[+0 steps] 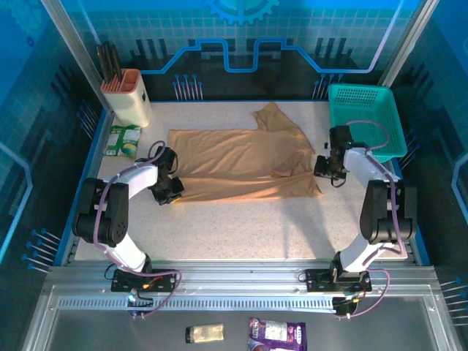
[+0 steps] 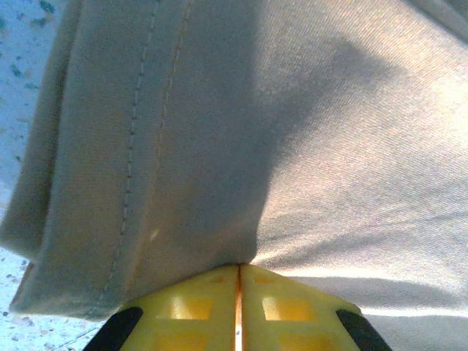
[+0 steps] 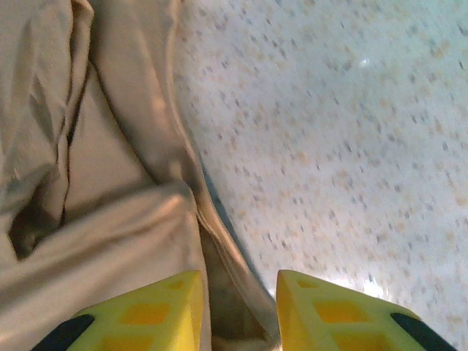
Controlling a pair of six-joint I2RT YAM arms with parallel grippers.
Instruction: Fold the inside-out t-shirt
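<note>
What could go wrong from here, in my opinion, is an uneven pull. The left gripper (image 1: 174, 191) has its fingers (image 2: 292, 307) pressed together on the hem of the inside-out t-shirt (image 1: 241, 164). The right gripper (image 3: 240, 281) stands with its fingers (image 3: 146, 311) spread and holds nothing. If the left arm lifts or drags now, only one side of the cloth would follow. I think the layers would then slide over each other and wrinkle. The pinch on the left also looks shallow, right at the fingertips, so the fabric could slip out under tension. On the right side, closing could catch only the top layer or miss the cloth, because the edge is thin and lies flat on the table (image 1: 241, 234).

The t-shirt lies spread in the far half of the table, about midway between the left and right edges. One sleeve sticks out toward the far edge, near the teal basket (image 1: 365, 121) in the far right corner. The shirt's left edge, with the double stitching, is in the left fingers. Its right edge runs between the spread right fingers and below them; whether they touch it I cannot tell.
</note>
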